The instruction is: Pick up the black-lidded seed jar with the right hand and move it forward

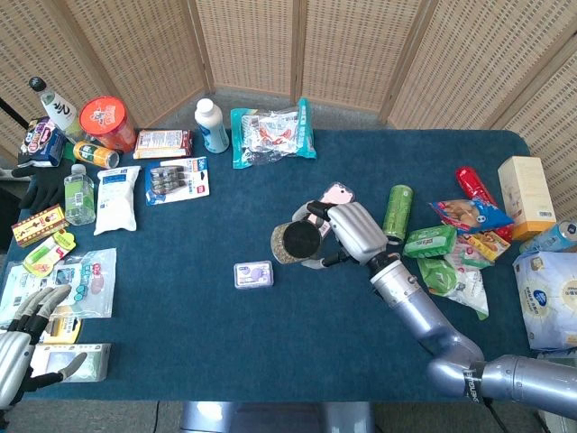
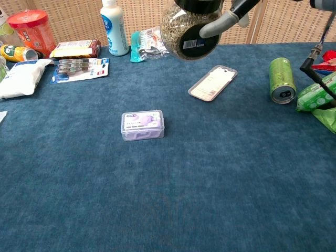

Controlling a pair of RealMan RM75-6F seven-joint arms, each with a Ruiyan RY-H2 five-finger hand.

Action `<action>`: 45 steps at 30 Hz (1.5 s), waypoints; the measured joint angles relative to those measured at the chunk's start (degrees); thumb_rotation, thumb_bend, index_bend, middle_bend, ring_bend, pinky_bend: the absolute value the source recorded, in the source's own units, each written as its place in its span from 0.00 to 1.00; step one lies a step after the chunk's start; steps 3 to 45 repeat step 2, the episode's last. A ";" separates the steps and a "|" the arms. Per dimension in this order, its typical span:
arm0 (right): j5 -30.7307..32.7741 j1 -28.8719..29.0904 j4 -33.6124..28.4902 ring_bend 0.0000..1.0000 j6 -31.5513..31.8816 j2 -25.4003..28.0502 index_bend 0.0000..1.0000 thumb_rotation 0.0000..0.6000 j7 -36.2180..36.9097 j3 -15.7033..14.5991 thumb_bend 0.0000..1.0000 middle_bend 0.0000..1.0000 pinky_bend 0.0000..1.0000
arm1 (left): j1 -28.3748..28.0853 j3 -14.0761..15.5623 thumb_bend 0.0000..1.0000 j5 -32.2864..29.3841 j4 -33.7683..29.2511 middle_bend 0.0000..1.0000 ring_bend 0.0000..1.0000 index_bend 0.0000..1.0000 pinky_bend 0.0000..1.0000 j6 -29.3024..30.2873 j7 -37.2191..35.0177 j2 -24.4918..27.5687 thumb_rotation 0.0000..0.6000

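The round seed jar with its black lid hangs in the air above the middle of the blue table, gripped by my right hand. In the chest view the jar's body with a barcode and part of its lid show at the top edge, and fingers wrap its right side. My left hand sits open at the table's near left corner, holding nothing.
A small purple box lies just below and left of the jar. A pink phone case and a green can lie beyond and to the right. Snack packets crowd the right side; bottles and packs fill the left.
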 measured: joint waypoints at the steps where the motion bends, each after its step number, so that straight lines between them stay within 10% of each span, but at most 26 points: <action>1: 0.14 0.07 -0.08 0.99 -0.01 -0.02 0.45 1.00 -0.21 -0.01 0.04 0.90 0.71 | -0.07 -0.03 0.30 0.00 0.09 0.13 0.00 0.00 0.00 -0.09 -0.09 -0.02 1.00; 45: 0.29 0.17 -0.16 0.99 -0.05 -0.09 0.45 1.00 -0.51 -0.06 0.04 0.90 0.71 | -0.15 -0.06 0.30 0.01 0.17 0.13 0.00 0.00 0.00 -0.21 -0.19 -0.05 1.00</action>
